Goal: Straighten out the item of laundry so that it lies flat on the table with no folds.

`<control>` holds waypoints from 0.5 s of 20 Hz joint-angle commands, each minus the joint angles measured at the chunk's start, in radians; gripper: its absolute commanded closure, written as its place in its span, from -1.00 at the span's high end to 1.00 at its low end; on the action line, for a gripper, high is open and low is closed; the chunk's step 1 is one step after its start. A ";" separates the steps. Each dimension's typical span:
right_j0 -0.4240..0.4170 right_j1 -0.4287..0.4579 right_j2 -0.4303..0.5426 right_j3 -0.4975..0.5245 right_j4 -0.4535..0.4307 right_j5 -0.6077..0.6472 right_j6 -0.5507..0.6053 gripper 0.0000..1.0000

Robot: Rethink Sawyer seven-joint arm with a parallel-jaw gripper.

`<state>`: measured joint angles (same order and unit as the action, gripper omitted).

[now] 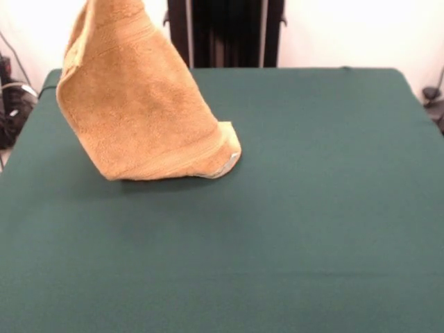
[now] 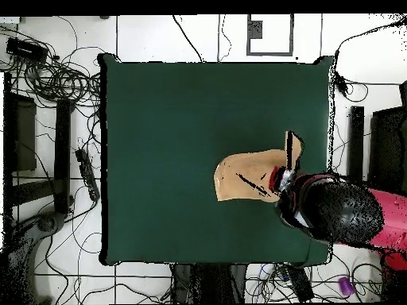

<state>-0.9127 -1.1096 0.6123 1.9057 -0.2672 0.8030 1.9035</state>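
The towel (image 1: 142, 104) hangs up off the table (image 1: 312, 208) in the front view, its top running out past the upper edge of the picture, so whatever holds it there is out of sight. It drapes down in a broad, tilted cone on the far left part of the green cloth, and only its lowest corner, with a pale bit of edge showing, touches the table. A woven band runs across it near the top and another near the bottom hem. From overhead the towel (image 2: 246, 176) shows as a tan patch beside the red and black arm (image 2: 342, 213), and the gripper (image 2: 283, 178) sits right at its edge; its fingers pinch the cloth
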 commanded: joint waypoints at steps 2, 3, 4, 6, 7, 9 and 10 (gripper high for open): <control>0.061 -0.037 -0.048 -0.018 -0.087 0.092 -0.023 -1.00; 0.065 -0.041 -0.050 -0.018 -0.087 0.094 -0.018 -1.00; 0.076 -0.035 -0.055 -0.020 -0.093 0.091 -0.003 -1.00; 0.104 -0.022 -0.067 -0.023 -0.103 0.084 0.039 -1.00; 0.127 -0.010 -0.077 -0.033 -0.110 0.086 0.068 -1.00; 0.180 0.010 -0.101 -0.048 -0.115 0.084 0.137 -1.00; 0.206 0.024 -0.115 -0.058 -0.115 0.078 0.171 -1.00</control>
<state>-0.8394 -1.1279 0.5361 1.8695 -0.3541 0.8030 1.9035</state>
